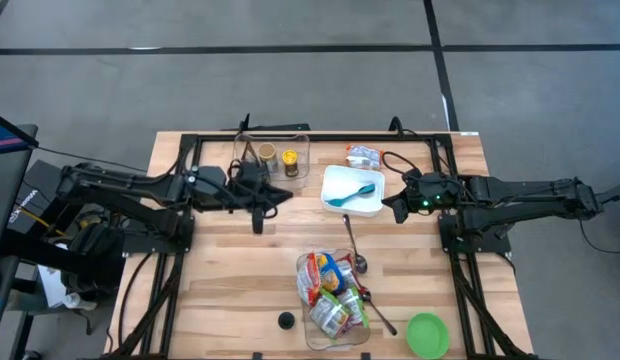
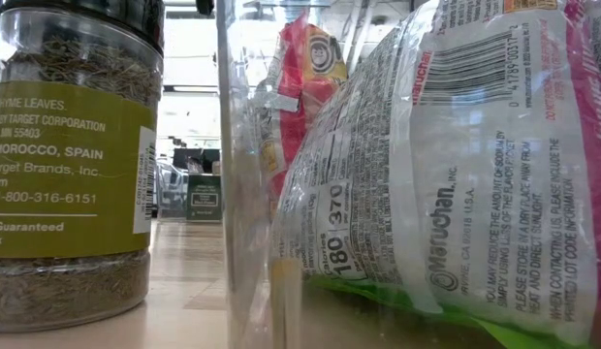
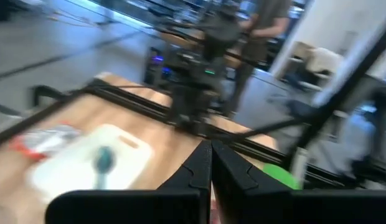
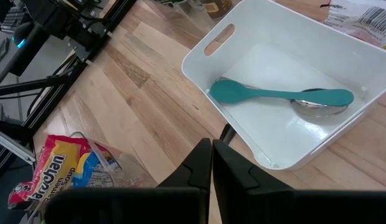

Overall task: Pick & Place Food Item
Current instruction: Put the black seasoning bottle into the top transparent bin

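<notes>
Several ramen packets lie in a clear bin near the table's front, and fill the low view. Another food packet lies flat behind the white tray. The tray holds a teal spoon lying over a metal spoon. My left gripper hovers left of the tray, shut and with nothing in it, its fingers pointing level toward the tray. My right gripper hovers just right of the tray, shut and with nothing in it, slanting down.
A clear container with spice jars stands at the back. A thyme jar stands by the low camera. A metal spoon lies mid-table, a green bowl at the front right, a small black cap in front. A person stands beyond the table.
</notes>
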### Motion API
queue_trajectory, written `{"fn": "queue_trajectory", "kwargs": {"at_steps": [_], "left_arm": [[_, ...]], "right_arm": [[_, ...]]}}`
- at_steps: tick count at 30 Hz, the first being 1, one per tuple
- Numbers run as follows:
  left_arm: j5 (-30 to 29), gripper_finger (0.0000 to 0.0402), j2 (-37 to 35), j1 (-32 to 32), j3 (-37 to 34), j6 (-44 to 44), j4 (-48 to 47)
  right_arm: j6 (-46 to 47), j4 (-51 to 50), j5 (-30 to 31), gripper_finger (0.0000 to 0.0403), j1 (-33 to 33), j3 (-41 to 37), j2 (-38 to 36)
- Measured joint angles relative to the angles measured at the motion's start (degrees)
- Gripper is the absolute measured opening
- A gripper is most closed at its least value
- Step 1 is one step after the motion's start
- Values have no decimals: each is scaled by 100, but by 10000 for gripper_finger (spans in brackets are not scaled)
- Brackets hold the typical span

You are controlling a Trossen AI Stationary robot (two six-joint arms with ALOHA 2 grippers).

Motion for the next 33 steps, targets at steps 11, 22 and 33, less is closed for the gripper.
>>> {"fn": "queue_trajectory", "kwargs": {"at_steps": [11,22,33], "left_arm": [[590,0,501,-1171,2,-61,1400],[606,0,1554,-1993,2,-68,2758],[591,0,2212,-2505,2,-220,3047]], "right_arm": [[-36,-20,0,8,1,0,1],[-109,-114,0,8,1,0,2],[-105,-105,-2,8,0,0,1]]}}
